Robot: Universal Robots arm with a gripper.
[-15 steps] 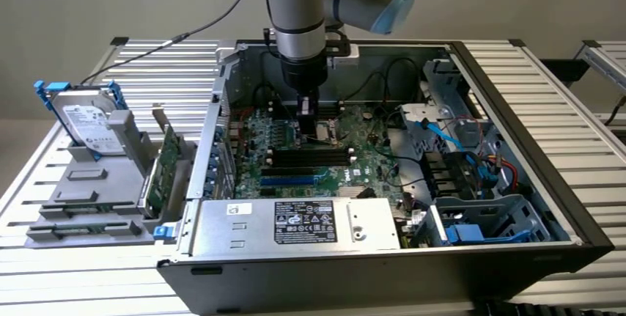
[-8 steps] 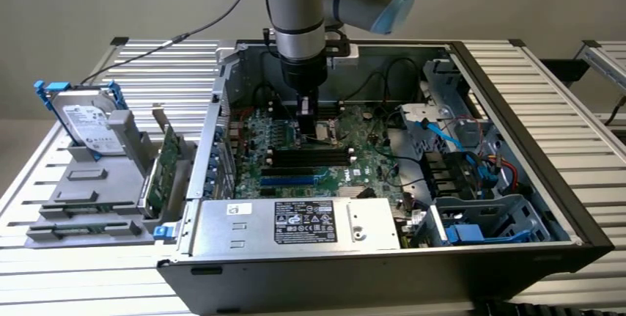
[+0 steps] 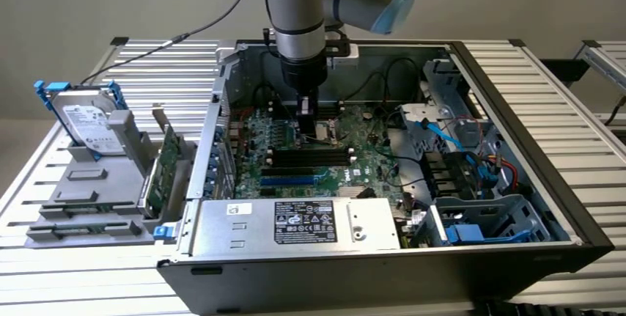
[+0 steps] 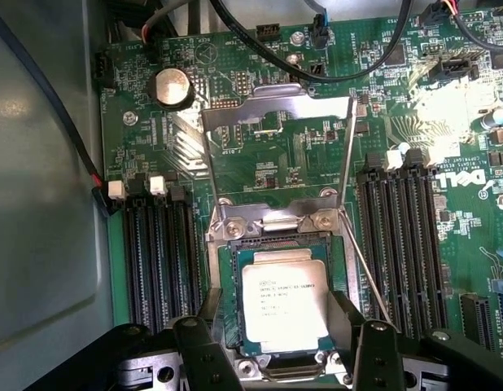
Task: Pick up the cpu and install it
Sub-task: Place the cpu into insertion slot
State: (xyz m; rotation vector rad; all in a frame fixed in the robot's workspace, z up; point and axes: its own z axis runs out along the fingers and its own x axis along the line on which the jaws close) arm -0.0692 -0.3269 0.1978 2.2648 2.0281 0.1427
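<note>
Both fingers (image 4: pixel 373 358) spread wide, flanking cpu (image 4: pixel 284 305)

The arm (image 3: pixel 293 15) is reaching straight down from above, and the gripper (image 4: pixel 284 346) is holding its two black fingers (image 4: pixel 201 346) spread wide apart, apparently clasping nothing between them.

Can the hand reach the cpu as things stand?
Likely yes: the load plate is flipped up, the cpu lies bare in its socket, and the open hand straddles it.
</note>
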